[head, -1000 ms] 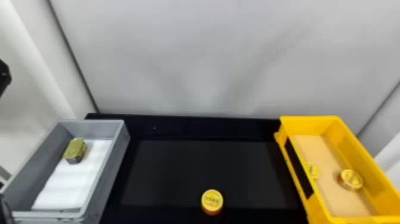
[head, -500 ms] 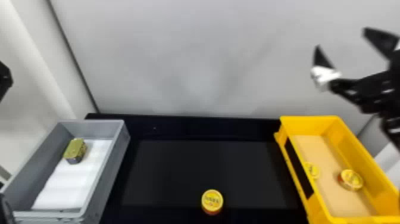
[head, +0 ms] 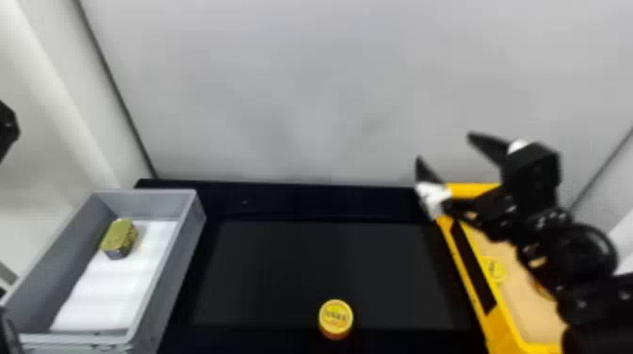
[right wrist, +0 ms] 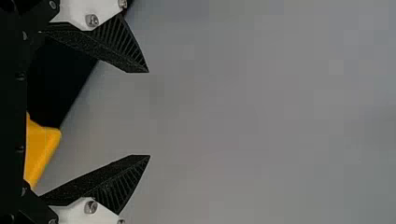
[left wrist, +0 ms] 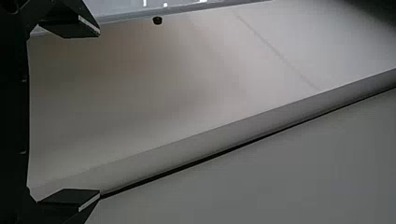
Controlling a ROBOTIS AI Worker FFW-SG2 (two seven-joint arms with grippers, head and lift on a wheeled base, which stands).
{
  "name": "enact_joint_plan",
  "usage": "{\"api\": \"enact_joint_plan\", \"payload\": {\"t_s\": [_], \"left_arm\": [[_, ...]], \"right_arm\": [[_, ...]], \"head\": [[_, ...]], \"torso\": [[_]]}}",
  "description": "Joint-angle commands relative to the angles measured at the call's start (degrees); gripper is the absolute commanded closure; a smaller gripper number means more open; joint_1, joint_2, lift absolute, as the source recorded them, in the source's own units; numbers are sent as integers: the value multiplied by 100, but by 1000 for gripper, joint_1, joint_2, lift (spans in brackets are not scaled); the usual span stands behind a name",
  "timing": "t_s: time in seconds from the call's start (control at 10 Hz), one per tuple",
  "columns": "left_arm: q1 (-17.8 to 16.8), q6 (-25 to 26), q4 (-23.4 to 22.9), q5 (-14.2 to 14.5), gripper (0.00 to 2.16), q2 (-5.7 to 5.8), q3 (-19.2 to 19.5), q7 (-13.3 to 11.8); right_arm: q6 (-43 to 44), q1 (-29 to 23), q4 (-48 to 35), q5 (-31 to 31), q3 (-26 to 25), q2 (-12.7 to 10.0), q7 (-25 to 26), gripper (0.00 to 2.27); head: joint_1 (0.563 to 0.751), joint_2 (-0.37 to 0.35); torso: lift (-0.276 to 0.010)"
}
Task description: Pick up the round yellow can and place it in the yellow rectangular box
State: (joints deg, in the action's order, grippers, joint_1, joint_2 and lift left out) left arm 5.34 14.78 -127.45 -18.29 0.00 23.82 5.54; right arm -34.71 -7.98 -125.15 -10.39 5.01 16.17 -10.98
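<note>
Hanging Empty in Front of the Yellow Box, Can on the Desk

The right gripper [head: 443, 148] is right of centre in the head view, overlapping the upper left corner of the yellow box [head: 501, 329]. Its jaws are spread well apart with nothing between them; the right wrist view shows the same wide gap.

The yellow can [head: 336, 317] stands on the black desk [head: 282, 202] at the lower centre of the frame, well apart from both boxes. Inside the yellow box, at lower right, is another yellow can [head: 493, 269] beside the left wall.

At lower left sits a grey box [head: 183, 254], holding a gold tin [head: 120, 237] on a white sheet [head: 113, 292].

A dark piece of the left arm [head: 7, 129] juts in at the left edge. In its wrist view, the left gripper [left wrist: 99, 114] has its jaws far apart, with nothing gripped.
</note>
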Motion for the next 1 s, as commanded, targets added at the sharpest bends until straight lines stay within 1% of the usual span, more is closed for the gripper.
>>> {"api": "enact_joint_plan", "payload": {"t_s": [0.0,0.1,0.4,0.6,0.8,0.9], "left_arm": [[-15,-1,53,1,71,-15,10,0],[-15,-1,62,1,71,-15,19,0],[-24,-1,80,10,76,-15,45,0],[-42,-10,115,19,76,-15,36,0],[-59,-36,168,19,76,-15,27,-9],[-68,-53,168,19,76,-15,45,-9]], "right_arm": [[130,-46,509,318,405,220,-309,157],[77,-55,605,397,581,308,-353,157],[-169,-213,764,414,880,361,-406,157],[-363,-231,781,379,1091,423,-406,157],[-662,-213,851,300,1346,440,-283,157],[-662,-152,966,309,1469,414,-283,157]], "head": [[694,14],[694,14],[694,14],[694,14],[694,14],[694,14]], "torso": [[-56],[-56],[-56],[-56],[-56],[-56]]}}
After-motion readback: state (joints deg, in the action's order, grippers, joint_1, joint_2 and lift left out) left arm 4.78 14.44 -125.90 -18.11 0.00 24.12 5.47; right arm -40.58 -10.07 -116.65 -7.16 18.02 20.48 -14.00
